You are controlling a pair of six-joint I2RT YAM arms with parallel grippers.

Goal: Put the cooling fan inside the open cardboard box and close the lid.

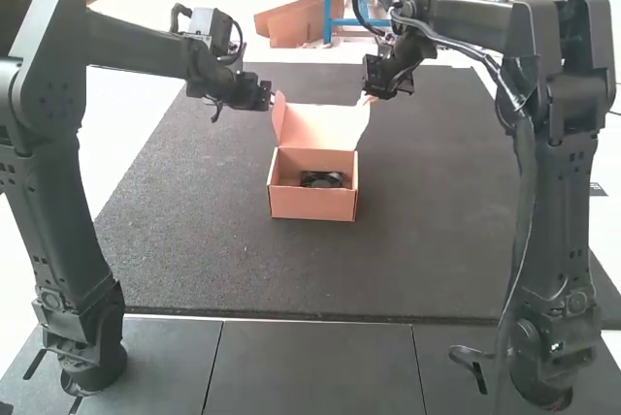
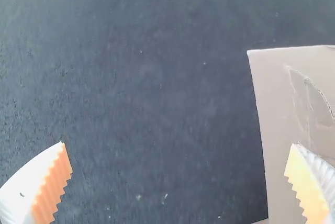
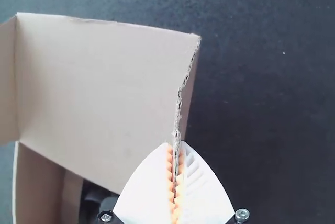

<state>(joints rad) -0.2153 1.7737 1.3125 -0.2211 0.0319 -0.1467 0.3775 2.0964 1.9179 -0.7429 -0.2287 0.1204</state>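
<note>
The cooling fan [image 1: 321, 179] lies flat inside the cardboard box [image 1: 312, 197], a black, round-bladed shape. Only its upper part shows over the front wall, and in the right wrist view only a dark sliver of it [image 3: 97, 200] peeks out below the lid. The box is plain brown corrugated card, squat and rectangular, sitting near the middle of a dark, coarse-grained mat [image 1: 194, 211]. Its lid [image 1: 320, 127] stands upright from the back wall, its faces bare, with a ragged fluted edge [image 3: 180, 98] along one side. The right gripper [image 1: 374, 95] is clamped on that edge near the lid's top corner, its white ribbed fingers and orange pads pressed together on the card [image 3: 175, 148]. The left gripper [image 1: 264, 97] hovers by the lid's opposite top corner with its fingers spread wide [image 2: 178, 147], holding nothing. One pad sits just beside the card [image 2: 293, 103], which bears a scuffed, peeled patch.
</note>
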